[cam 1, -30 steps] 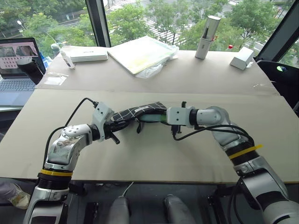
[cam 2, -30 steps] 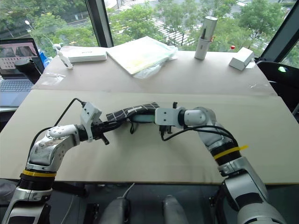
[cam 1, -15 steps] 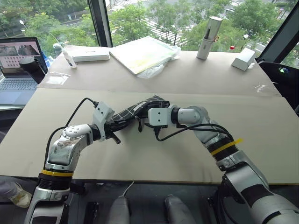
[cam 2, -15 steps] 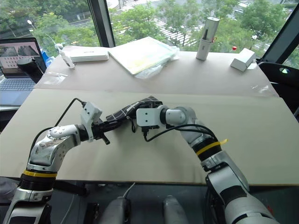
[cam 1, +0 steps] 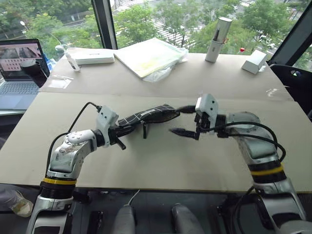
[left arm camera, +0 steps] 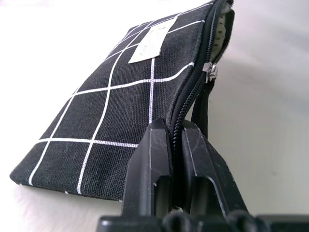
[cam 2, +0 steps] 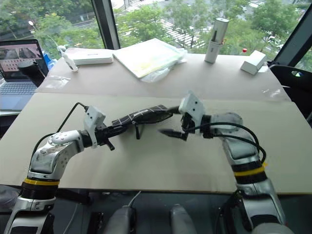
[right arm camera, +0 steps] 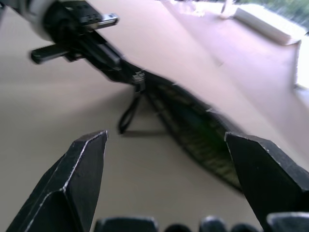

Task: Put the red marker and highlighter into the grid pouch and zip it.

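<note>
Flat black fabric grid pouch [cam 1: 146, 116], white-lined, above beige table [cam 1: 161, 165]: left gripper [left arm camera: 175, 145] jaws clamped on its zipper edge; right gripper [cam 1: 187, 122] jaws wide apart, empty.

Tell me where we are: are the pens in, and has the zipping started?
Something green shows inside the grid pouch, probably the highlighter; I cannot confirm the red marker. The left gripper holds the pouch's edge, jaws shut. The right gripper is open and empty, just off the pouch's open end. The zipper pull sits near the held end, so zipping is still to do.
</note>
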Controlling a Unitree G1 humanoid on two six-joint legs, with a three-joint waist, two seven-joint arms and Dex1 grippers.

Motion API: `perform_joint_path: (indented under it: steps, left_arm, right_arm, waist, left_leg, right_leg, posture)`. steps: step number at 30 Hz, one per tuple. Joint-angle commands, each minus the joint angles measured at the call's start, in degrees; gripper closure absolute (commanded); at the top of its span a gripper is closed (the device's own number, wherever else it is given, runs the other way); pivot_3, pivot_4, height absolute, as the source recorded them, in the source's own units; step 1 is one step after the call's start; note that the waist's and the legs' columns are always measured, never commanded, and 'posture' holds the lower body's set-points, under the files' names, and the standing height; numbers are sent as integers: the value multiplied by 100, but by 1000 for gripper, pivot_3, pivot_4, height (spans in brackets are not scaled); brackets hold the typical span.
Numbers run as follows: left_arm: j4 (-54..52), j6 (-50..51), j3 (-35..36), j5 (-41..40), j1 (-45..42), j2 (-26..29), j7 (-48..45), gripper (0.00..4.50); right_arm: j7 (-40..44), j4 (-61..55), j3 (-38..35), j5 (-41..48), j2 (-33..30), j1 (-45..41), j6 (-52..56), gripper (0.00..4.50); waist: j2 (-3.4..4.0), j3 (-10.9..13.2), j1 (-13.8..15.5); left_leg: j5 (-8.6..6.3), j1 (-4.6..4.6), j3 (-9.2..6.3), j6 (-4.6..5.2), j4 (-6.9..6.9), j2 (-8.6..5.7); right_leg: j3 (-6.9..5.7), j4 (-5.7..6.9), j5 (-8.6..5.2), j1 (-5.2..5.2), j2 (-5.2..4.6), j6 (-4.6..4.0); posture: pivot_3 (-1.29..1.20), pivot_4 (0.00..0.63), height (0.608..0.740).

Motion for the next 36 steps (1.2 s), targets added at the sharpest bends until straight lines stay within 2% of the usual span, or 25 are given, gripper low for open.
perform_joint_path:
  steps: [1,5,8,19,24,25,27,29,30,33,36]
  left_arm:
    - [-41,-65,17,-51,-148,1,-40,4500]
    - [-20,-80,-59,-38,-223,-48,-49,4500]
    - [-27,-96,-97,-33,-222,-53,-81,4500]
    - [-139,-97,-190,-37,-155,-56,-77,4500]
    - [-103,-101,-179,-32,-158,-54,-60,4500]
    - [-91,-104,-174,-29,-162,-52,-57,4500]
    - [-65,-110,-158,-27,-170,-46,-53,4500]
    - [-34,-119,-134,-21,-180,-39,-42,4500]
    - [-25,-120,-125,-20,-185,-35,-37,4500]
    - [-27,-113,-99,-26,-180,-28,-19,4500]
    - [-32,-112,-67,-34,-157,-20,2,4500]
  right_arm:
    - [-566,-637,190,234,242,260,849,184]
    - [-1446,-452,414,106,918,149,1525,184]
    - [-1957,-69,604,-173,1291,-98,1635,184]
    - [-2689,1377,646,-517,2386,-1093,1462,184]
    - [-2604,1360,620,-504,2391,-1118,1409,1381]
    - [-2590,1336,606,-492,2363,-1107,1421,1799]
    - [-2558,1311,574,-475,2303,-1087,1430,2315]
    - [-2510,1283,525,-453,2229,-1071,1449,3095]
    - [-2486,1267,502,-443,2197,-1063,1458,3312]
    - [-2441,1198,464,-422,2099,-1006,1486,4440]
    - [-2389,1074,403,-381,1975,-920,1549,4487]
  waist:
    - [0,0,-29]
    - [0,0,-33]
    - [0,0,-24]
    - [0,0,-18]
    - [0,0,-16]
    - [0,0,-20]
    - [0,0,-26]
    - [0,0,-27]
    - [0,0,-26]
    - [0,0,-27]
    - [0,0,-30]
  left_leg:
    - [0,1,0,0,2,0]
    - [1,2,-6,-1,3,0]
    - [2,-1,-7,-2,2,-1]
    - [2,-3,-7,-3,0,0]
    - [2,-4,-7,-3,1,0]
    - [2,-4,-7,-3,1,0]
    - [2,-4,-7,-3,0,0]
    - [2,-4,-7,-3,0,0]
    - [2,-4,-7,-3,0,0]
    - [2,-4,-7,-3,0,0]
    - [2,-4,-7,-3,-1,0]
  right_leg:
    - [1,3,0,-2,2,-1]
    - [3,6,-1,-8,9,-3]
    - [4,4,-1,-9,8,-3]
    - [2,4,-1,-11,8,-3]
    - [1,4,-1,-11,8,-3]
    - [1,4,-1,-12,8,-3]
    - [1,4,-1,-12,8,-3]
    - [1,4,-1,-12,8,-3]
    - [1,4,-1,-12,8,-3]
    - [1,3,-1,-12,8,-3]
    - [1,3,-1,-13,8,-3]
  posture:
    - [0,150,740]
    - [0,150,740]
    - [0,150,740]
    - [0,150,740]
    - [0,150,740]
    - [0,150,740]
    - [0,150,740]
    - [0,150,740]
    - [0,150,740]
    - [0,150,740]
    - [0,150,740]
